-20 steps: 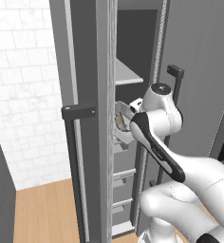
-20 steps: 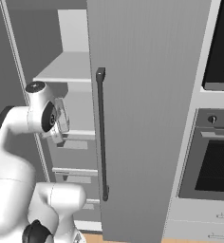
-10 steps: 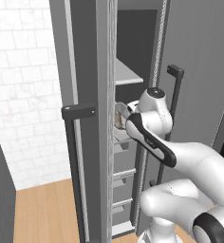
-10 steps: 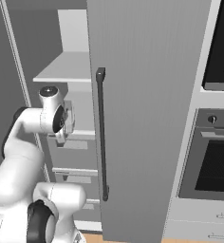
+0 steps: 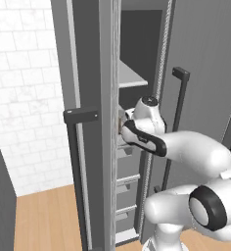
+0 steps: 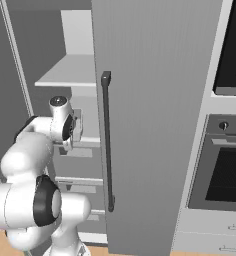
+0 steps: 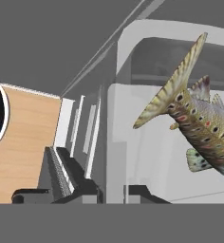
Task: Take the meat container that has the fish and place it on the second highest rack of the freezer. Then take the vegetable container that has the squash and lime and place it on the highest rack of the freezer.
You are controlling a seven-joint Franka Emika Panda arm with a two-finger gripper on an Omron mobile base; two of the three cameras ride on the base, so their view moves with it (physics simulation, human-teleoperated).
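Fish (image 7: 199, 118), spotted and brown with its tail fin raised, is seen lying inside a pale container (image 7: 133, 142), close in front of the hand camera. The container wall is pinched near its rim by the gripper (image 7: 115, 193), whose two dark tips stand a little apart at the bottom of the hand view, clenched on the container. The grip appears to be taken at the edge so that the tub can be carried level and slid onto a rack without the fingers fouling the shelf.

From the left base camera, the gripper (image 5: 122, 128) is seen pushed in past the edge of the open door (image 5: 85, 122), into the freezer. A light shelf (image 5: 132, 78) is seen above the hand, and drawer fronts (image 5: 127, 184) are seen below it. From the right base camera, the hand (image 6: 75, 126) is seen just under the same shelf (image 6: 65, 75), beside the other door (image 6: 150, 100) with its long dark handle (image 6: 106, 140). An oven (image 6: 225, 170) stands further right.

The container is judged to be held at about the height of the rack under the top shelf, ready to be set down there. The vegetable container is judged to be left for afterwards.
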